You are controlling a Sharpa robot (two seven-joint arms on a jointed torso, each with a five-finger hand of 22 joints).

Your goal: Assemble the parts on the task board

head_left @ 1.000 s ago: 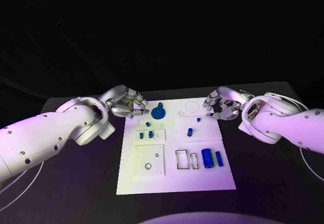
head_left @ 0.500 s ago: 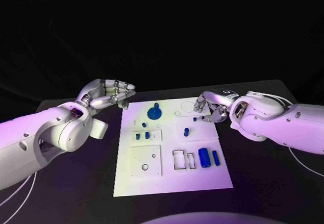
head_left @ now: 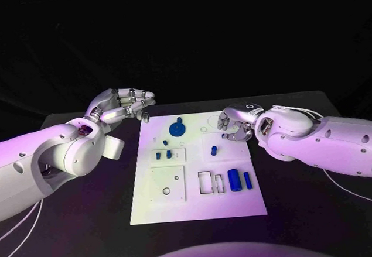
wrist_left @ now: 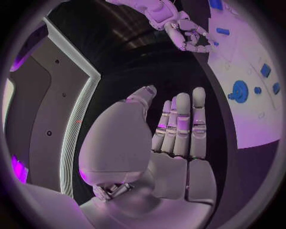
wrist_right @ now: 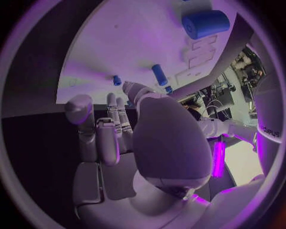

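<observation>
The white task board (head_left: 199,201) lies mid-table. On it are a blue gear-like disc (head_left: 178,128), small blue pegs (head_left: 159,156), a short blue peg (head_left: 214,150), a thick blue cylinder (head_left: 235,180) and a thin blue bar (head_left: 248,180). My left hand (head_left: 121,106) hovers off the board's far left corner, holding nothing; its fingers (wrist_left: 181,124) are partly curled side by side. My right hand (head_left: 235,124) hangs over the board's far right edge, near the short peg, with nothing in it. The right wrist view shows its palm (wrist_right: 119,143) facing the board (wrist_right: 131,38), cylinder (wrist_right: 205,24) and peg (wrist_right: 159,74).
Black table (head_left: 90,216) surrounds the board on all sides. Empty rectangular slots (head_left: 208,182) sit beside the thick cylinder, and a square plate with a hole (head_left: 170,185) lies on the board's left half. Both white forearms flank the board.
My left hand has lifted away from the board's far left corner, up and to the left. My right hand has moved left, over the board's far right edge.
</observation>
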